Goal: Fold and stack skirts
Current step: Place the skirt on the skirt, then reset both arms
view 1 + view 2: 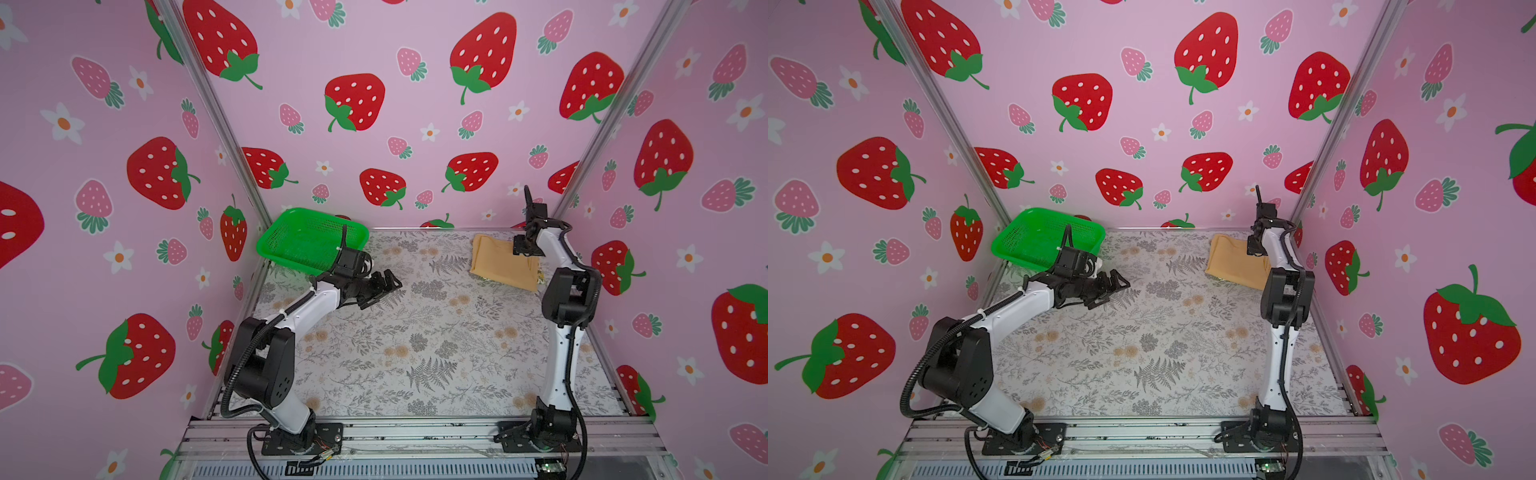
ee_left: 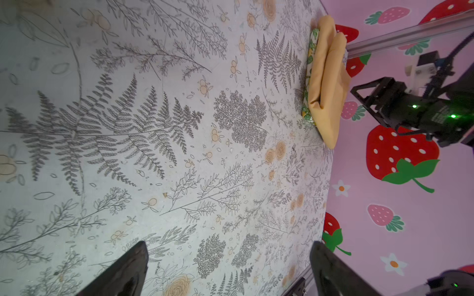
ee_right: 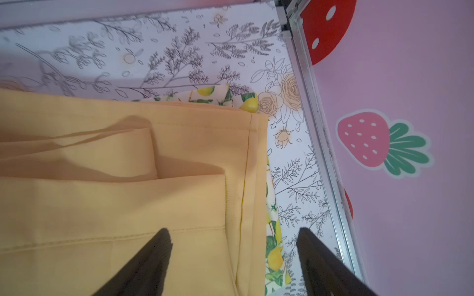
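Pink walls (image 1: pixel 415 50) printed with red strawberries and white flowers, aluminium corner posts (image 1: pixel 226 137), desk (image 1: pixel 415 332) covered in grey fern-and-blossom print, slotted metal rail (image 1: pixel 415 432) along front

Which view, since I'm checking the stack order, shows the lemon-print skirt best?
The right wrist view: the lemon-print skirt peeks out along two edges beneath the mustard skirt. The left wrist view shows a thin edge; a top view, barely a sliver.

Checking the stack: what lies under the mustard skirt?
The lemon-print skirt, with only its edges peeking out past the mustard skirt; the rest is covered, so its fold cannot be judged.
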Robot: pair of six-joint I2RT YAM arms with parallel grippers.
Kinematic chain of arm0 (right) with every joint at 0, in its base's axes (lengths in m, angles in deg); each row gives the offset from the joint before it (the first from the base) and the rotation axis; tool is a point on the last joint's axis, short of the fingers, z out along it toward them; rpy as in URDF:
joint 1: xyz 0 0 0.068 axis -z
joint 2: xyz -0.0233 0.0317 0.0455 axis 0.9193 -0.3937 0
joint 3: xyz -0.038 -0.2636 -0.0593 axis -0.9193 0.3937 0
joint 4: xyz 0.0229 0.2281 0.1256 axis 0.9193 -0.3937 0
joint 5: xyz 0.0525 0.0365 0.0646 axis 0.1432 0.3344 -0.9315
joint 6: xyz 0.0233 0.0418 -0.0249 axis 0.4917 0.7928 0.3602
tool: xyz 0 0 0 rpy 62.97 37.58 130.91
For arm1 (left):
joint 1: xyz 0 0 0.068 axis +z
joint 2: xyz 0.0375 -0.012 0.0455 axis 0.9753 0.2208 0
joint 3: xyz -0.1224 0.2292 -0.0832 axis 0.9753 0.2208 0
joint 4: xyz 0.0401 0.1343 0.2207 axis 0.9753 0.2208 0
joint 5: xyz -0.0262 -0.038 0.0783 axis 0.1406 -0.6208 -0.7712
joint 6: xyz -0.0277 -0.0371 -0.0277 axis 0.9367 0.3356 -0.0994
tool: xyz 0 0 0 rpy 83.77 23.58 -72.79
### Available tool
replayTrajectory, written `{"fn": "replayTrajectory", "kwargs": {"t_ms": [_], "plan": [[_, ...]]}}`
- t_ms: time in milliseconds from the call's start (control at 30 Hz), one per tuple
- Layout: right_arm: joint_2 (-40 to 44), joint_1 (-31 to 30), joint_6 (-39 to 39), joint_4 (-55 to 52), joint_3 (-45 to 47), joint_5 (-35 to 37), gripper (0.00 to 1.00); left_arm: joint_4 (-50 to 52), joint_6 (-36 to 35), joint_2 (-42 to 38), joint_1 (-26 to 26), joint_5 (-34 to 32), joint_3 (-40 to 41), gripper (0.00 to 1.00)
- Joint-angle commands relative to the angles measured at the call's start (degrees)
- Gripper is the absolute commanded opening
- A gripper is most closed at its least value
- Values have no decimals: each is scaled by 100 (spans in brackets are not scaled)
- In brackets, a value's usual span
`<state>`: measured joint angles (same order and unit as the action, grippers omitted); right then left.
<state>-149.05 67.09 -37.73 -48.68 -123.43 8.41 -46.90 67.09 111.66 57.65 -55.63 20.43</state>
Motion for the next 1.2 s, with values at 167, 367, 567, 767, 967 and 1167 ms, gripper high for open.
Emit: {"fn": "replayTrajectory", "kwargs": {"t_ms": [167, 367, 567, 767, 967, 1167], "plan": [[1490, -151, 329, 587, 781, -817, 100, 1604, -976, -262, 36, -2064, -687, 99], [2972, -611, 611, 1871, 2820, -1117, 100, 2074, -1194, -444, 220, -2821, -709, 99], [4661, -1111, 744, 3720, 5366, -1348, 100, 1854, -1058, -737, 873, -2977, -89, 99], [5637, -1240, 981, 4502, 6957, -1269, 100, 1159, -1149, -1079, 1427, -3151, 621, 99], [5945, -1240, 1042, 4867, 7880, -858, 100, 278, -1326, -1167, 1925, -3506, 1360, 99], [6104, -1240, 687, 5403, 8553, -376, 100, -615, -1598, -936, 2304, -3652, 1716, 99]]}}
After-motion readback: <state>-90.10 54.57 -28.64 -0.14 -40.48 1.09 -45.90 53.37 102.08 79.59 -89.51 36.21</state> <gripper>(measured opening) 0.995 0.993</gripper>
